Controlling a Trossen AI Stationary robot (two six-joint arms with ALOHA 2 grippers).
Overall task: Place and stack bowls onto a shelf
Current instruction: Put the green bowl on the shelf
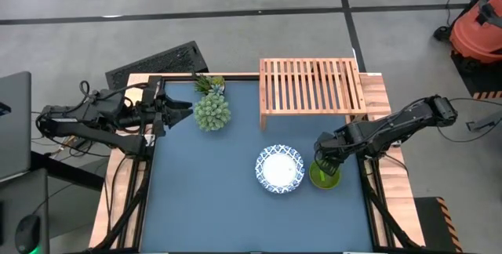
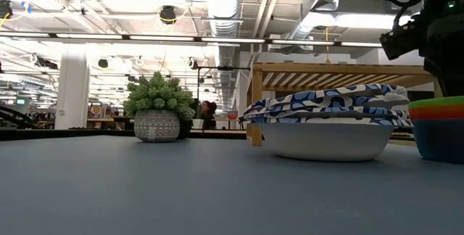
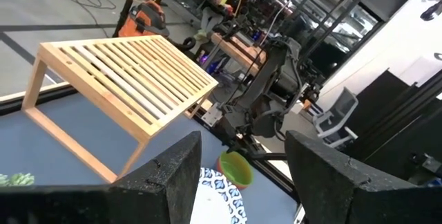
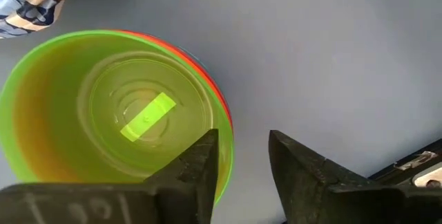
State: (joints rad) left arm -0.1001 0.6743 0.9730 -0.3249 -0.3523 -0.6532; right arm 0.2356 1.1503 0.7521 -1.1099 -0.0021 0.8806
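A white bowl stands in the low view — only the right wrist shows the right gripper's (image 4: 242, 158) parted jaws straddling the lime bowl's (image 4: 103, 106) rim.

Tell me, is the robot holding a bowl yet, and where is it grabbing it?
Not yet. The right gripper is open just above the green bowl's rim, one finger inside and one outside. The left gripper is open and holds nothing.
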